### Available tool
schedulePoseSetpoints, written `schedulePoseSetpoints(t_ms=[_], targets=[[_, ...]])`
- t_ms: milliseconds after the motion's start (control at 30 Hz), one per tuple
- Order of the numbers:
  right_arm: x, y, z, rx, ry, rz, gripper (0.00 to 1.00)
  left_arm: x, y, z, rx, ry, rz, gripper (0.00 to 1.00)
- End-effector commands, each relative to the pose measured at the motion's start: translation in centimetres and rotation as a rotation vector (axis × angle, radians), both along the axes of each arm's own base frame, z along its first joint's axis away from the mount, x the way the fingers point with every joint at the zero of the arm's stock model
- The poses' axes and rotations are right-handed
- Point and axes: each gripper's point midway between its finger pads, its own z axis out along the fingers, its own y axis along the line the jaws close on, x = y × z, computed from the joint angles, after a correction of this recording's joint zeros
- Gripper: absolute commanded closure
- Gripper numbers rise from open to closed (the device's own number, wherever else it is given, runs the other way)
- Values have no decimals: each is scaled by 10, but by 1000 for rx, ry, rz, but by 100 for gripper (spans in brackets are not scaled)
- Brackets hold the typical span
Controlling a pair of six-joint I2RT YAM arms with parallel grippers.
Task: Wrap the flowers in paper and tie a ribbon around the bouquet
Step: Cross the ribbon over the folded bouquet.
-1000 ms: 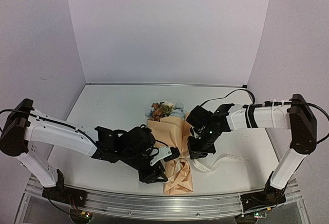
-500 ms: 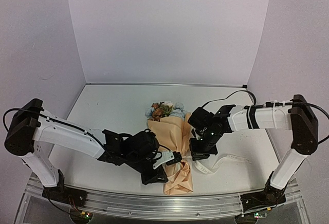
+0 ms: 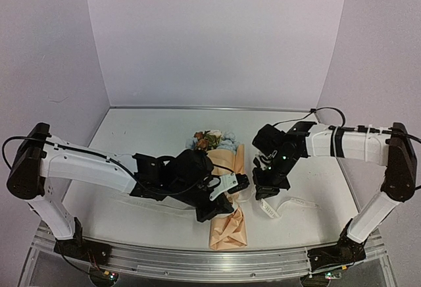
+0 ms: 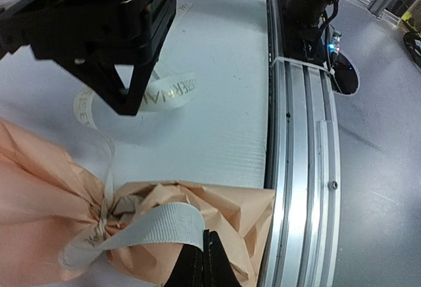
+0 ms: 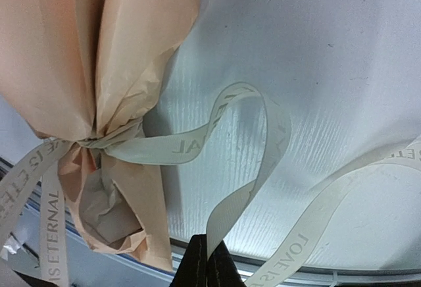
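At the bottom of its wrist view, the left gripper was pinched together on one tail of the ribbon. That tail ran to a knot cinched around the narrow end of the bouquet. The right gripper was likewise clamped on another stretch of ribbon, which looped over the counter and back to the same knot. Seen from above, the left gripper sat over the paper cone and the right one just to the right of the cone. It lay with its crumpled narrow end toward the near edge and the flowers at the far end.
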Motion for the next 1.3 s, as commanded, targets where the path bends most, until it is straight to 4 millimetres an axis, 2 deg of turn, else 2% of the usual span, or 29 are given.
schedulePoseSetpoints(t_ms=[0, 200, 567, 767, 900, 1033, 1133, 1233, 1267], targets=[[-1, 12, 35, 133, 89, -42, 100, 14, -39, 38, -126, -97, -23, 100], [-1, 7, 53, 163, 158, -75, 100, 18, -63, 43, -146, -139, -74, 99], [6, 2, 68, 190, 255, -152, 100, 0, -82, 3, -74, -58, -205, 95], [5, 7, 78, 201, 371, -212, 100, 4, -90, -13, -58, -36, -187, 91], [0, 5, 79, 190, 406, -255, 100, 17, -95, 0, -111, -23, -115, 72], [-4, 3, 79, 175, 431, -313, 100, 28, -86, 31, -193, 0, -53, 58], [-4, 2, 79, 161, 445, -356, 100, 27, -79, 55, -250, 6, -48, 55], [-5, 2, 79, 151, 450, -386, 100, 27, -66, 67, -264, 18, -35, 57], [-5, 2, 79, 146, 449, -393, 100, 29, -59, 65, -259, 29, -18, 59]])
